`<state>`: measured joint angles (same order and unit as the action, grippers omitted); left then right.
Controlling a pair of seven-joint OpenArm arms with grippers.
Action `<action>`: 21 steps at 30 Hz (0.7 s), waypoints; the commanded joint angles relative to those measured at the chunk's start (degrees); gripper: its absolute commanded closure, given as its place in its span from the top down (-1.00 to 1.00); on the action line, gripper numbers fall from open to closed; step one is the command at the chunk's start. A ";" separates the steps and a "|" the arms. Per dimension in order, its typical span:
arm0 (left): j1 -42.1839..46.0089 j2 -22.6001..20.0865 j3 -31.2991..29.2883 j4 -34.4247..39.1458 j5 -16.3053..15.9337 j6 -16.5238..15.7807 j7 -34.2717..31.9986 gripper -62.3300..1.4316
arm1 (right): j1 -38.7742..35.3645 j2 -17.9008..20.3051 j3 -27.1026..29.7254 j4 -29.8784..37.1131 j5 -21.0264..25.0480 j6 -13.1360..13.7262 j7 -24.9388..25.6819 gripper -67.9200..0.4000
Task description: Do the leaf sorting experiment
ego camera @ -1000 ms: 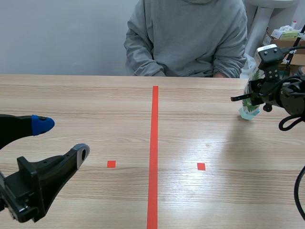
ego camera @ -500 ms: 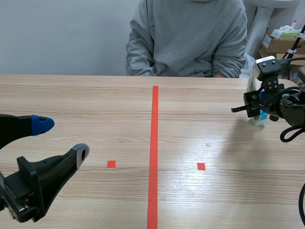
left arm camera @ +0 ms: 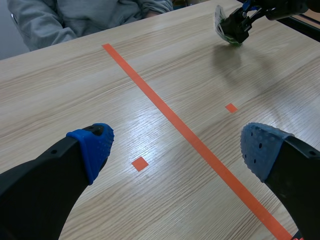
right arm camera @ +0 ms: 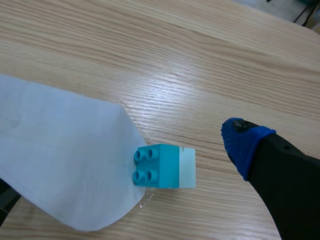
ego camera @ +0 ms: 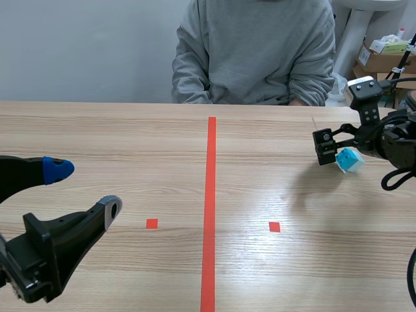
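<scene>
Here, the card (right arm camera: 60, 150): a pale sheet set into a small block. In the right wrist view it is tipped over and spreads back from the block, covering one side of that arm's gripper.
Block (right arm camera: 157, 167): turquoise with a pale part on one side, four studs turned toward the card. It lies tilted over the wood, between the gripper's two sides. I cannot tell whether it rests on the table or hangs just above it.
Place on the table: far right side, well to the right of the tape line and near the far edge.
Right gripper (ego camera: 333, 149): fingers stand apart. The one finger (right arm camera: 247, 145) that shows has a blue pad and sits beside the block with bare wood between them. The other is hidden behind the card.
From the left wrist view: the card (left arm camera: 223, 22) shows far ahead against the other arm's black gripper. Something green sits at its lower edge, too small to make out.
Left gripper (left arm camera: 175, 150): spread wide with nothing between the blue pads, over the left side of the table and well apart from the card.
Table (ego camera: 130, 130): light wood, with a red tape line (ego camera: 210, 208) down the middle and a small red square on each side.
Person (ego camera: 253, 52): sits across the table in a grey sweatshirt.
</scene>
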<state>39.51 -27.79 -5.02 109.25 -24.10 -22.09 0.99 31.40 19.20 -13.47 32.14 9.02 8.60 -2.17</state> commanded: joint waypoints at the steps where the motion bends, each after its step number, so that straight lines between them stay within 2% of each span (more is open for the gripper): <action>1: 0.46 0.31 -0.13 0.94 -0.37 -0.09 -0.92 0.74 | 1.44 0.52 0.46 2.32 0.39 -0.04 -0.87 0.87; 3: 0.46 0.31 -0.13 0.94 -0.37 -0.09 -0.92 0.74 | 1.42 0.52 0.46 3.48 0.42 -0.04 -3.21 0.86; 4: 0.46 0.31 -0.13 0.94 -0.37 -0.09 -0.92 0.74 | 1.33 0.52 0.46 3.98 0.42 -0.04 -4.15 0.78; 5: 0.46 0.31 -0.13 0.94 -0.37 -0.09 -0.94 0.74 | 1.25 0.52 0.46 4.59 0.42 -0.07 -4.85 0.59; 8: 0.44 0.31 -0.13 0.94 -0.35 -0.09 -0.96 0.74 | 0.66 0.74 0.46 6.27 0.37 -0.26 -6.21 -0.26; 11: 0.44 0.31 -0.13 0.94 -0.35 -0.09 -0.96 0.74 | 0.66 0.92 0.46 6.67 0.39 0.00 -8.33 -0.97; 17: 0.46 0.31 -0.13 0.94 -0.35 -0.09 -0.94 0.74 | 0.24 1.49 0.66 6.91 0.44 0.52 -8.68 -0.97; 21: 0.46 0.31 -0.13 0.94 -0.37 -0.09 -0.92 0.74 | -1.92 2.51 2.99 9.97 1.20 1.36 -8.90 -0.97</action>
<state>39.51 -27.79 -5.02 109.25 -24.10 -22.09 0.99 29.23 19.86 -11.70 39.79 9.61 10.11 -11.68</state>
